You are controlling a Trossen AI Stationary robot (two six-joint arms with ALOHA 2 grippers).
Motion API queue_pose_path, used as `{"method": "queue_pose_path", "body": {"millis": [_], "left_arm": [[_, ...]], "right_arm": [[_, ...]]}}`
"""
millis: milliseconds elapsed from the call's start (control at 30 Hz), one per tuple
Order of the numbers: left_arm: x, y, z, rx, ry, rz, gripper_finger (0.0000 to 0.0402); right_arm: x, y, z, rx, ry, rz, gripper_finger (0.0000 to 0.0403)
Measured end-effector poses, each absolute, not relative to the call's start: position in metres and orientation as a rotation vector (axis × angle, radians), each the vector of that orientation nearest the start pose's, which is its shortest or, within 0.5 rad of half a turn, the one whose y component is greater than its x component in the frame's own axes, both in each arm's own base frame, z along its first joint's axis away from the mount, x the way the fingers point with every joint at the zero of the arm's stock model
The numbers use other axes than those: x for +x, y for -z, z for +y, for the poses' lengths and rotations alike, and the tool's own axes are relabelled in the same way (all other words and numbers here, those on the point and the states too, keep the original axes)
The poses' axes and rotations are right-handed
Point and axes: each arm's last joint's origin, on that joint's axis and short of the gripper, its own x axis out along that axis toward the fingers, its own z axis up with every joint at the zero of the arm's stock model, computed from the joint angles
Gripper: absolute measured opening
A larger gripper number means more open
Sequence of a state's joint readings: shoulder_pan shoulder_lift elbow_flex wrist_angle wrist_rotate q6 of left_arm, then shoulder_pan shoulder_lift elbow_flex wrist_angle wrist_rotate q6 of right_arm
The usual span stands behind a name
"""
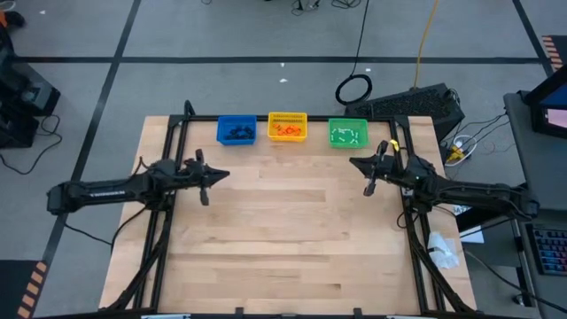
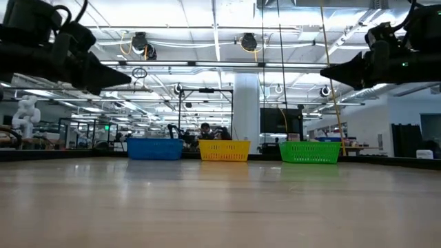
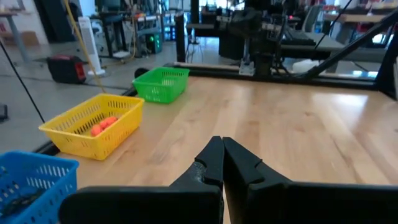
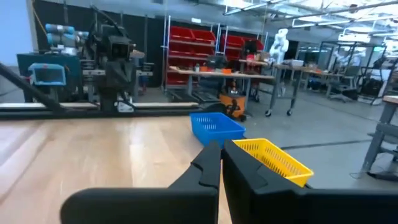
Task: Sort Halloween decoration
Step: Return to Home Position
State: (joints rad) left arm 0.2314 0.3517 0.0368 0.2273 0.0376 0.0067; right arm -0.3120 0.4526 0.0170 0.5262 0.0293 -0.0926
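Three bins in a row at the table's (image 1: 292,239) 12 o'clock edge. Blue bin (image 1: 236,119): black spidery trinkets (image 1: 237,134). Yellow bin (image 1: 287,114): orange trinkets (image 1: 286,130). Green bin (image 1: 347,120): white trinkets (image 1: 348,136). Left gripper (image 3: 219,142) hovers toward 9 o'clock, fingers pressed together, nothing between them. Right gripper (image 4: 219,146) hovers toward 3 o'clock, likewise closed, empty. Both well apart from the bins.

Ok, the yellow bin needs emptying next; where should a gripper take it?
On the yellow bin, I'd pinch the rim of the long wall facing the arms, from above: it is open-topped and thin-walled, and the blue bin and green bin flank its short ends.
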Motion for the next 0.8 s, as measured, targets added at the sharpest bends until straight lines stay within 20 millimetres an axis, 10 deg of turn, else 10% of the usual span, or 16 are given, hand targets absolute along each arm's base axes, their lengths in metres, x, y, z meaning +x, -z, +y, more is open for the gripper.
{"method": "queue_pose_path", "body": {"millis": [800], "left_arm": [[0.093,-0.17,0.026,0.059,-0.333,-0.005,0.0]], "right_arm": [[0.111,-0.184,-0.017,-0.088,0.313,-0.125,0.0]]}}
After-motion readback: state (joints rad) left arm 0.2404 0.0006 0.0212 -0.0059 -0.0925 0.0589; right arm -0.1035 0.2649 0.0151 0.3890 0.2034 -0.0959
